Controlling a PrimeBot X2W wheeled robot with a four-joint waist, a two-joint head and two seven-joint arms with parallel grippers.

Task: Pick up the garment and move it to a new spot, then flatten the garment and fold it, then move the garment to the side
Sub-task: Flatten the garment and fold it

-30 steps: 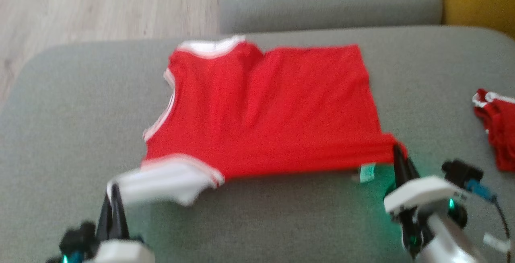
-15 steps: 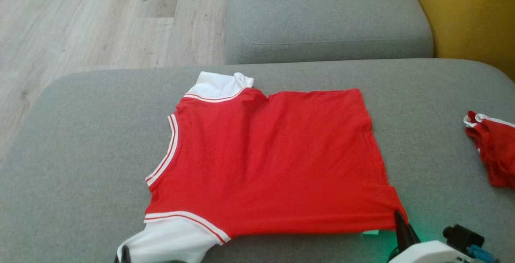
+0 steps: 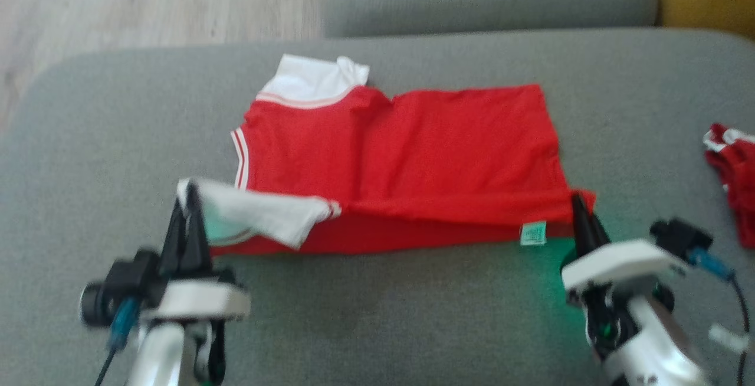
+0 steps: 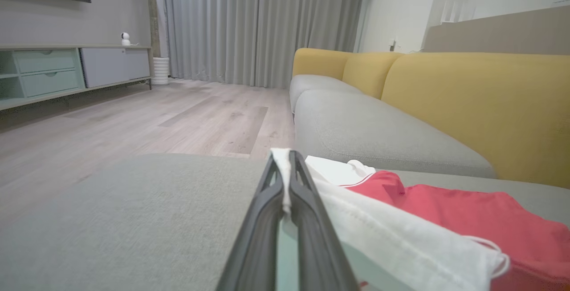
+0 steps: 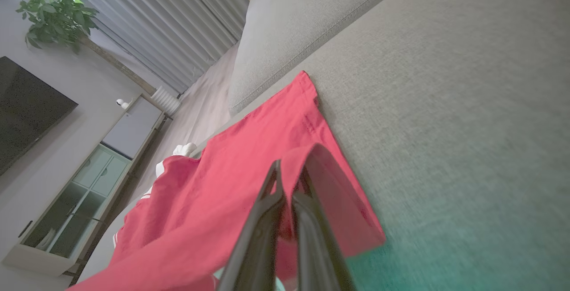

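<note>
Grey sofa cushion [image 3: 377, 315] bearing a red shirt [image 3: 413, 150], near edge raised off the fabric. Left gripper [image 3: 189, 197] clamped on the white sleeve [image 3: 259, 215]; right gripper [image 3: 576, 202] clamped on the hem corner. Head view blurred; a second red garment [image 3: 731, 185] is cut off at the right edge.

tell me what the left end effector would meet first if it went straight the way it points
Likely nothing: the left end effector, shut on the garment's white sleeve, points over bare grey cushion toward the floor, though depth is unclear.
</note>
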